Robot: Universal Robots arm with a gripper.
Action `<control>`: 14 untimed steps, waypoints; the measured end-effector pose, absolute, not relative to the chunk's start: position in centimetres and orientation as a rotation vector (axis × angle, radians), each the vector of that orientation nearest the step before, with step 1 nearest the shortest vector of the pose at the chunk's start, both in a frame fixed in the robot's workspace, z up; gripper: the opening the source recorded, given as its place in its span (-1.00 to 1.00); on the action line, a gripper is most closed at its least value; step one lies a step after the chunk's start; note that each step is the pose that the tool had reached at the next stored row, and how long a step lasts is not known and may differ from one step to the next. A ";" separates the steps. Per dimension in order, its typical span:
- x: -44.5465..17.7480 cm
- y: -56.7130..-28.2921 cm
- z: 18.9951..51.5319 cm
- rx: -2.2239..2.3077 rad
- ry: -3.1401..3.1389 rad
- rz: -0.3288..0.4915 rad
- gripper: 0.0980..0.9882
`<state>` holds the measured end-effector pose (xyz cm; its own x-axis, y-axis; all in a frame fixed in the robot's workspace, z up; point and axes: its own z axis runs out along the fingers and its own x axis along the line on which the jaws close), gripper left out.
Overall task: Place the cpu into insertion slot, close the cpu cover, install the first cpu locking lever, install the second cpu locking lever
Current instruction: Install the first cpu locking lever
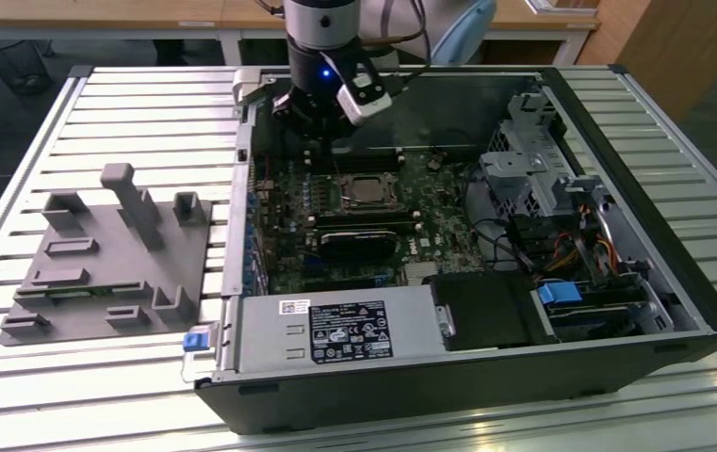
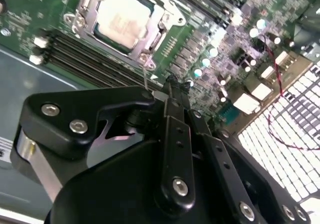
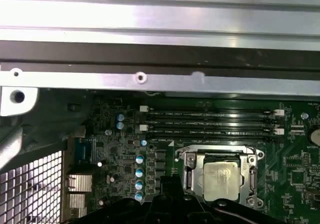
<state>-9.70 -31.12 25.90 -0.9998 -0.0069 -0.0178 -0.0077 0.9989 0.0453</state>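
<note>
The cpu [image 1: 361,191] lies flat in the green motherboard, its pale metal top showing in both wrist views [image 2: 121,15] [image 3: 221,179]. The silvery cpu cover [image 3: 192,170] [image 2: 159,27] lies down around it as a frame, hiding the insertion slot beneath. A thin metal locking lever [image 2: 144,77] rises from a socket corner towards my fingers. My gripper [image 1: 313,149] [image 2: 171,88] hangs just above the board beside the socket, on the exterior view's left of it. Its black fingers are shut together, and nothing shows between them.
Long black memory slots [image 3: 210,121] run along the socket. A black cooler [image 1: 358,247], the power supply [image 1: 333,330] and a drive cage [image 1: 528,174] fill the open computer case. A grey holder block [image 1: 106,254] sits on the slatted table at the exterior view's left.
</note>
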 end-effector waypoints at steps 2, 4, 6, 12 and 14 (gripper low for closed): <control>-9.9 -30.9 25.8 -0.011 3.123 0.071 -0.98; -10.0 -30.6 25.7 -0.011 3.123 0.071 -0.98; -10.1 -30.3 25.6 -0.011 3.123 0.071 -0.98; -10.1 -29.4 25.5 -0.012 3.123 0.071 -0.98; -10.1 -29.4 25.5 -0.011 3.123 0.071 -0.98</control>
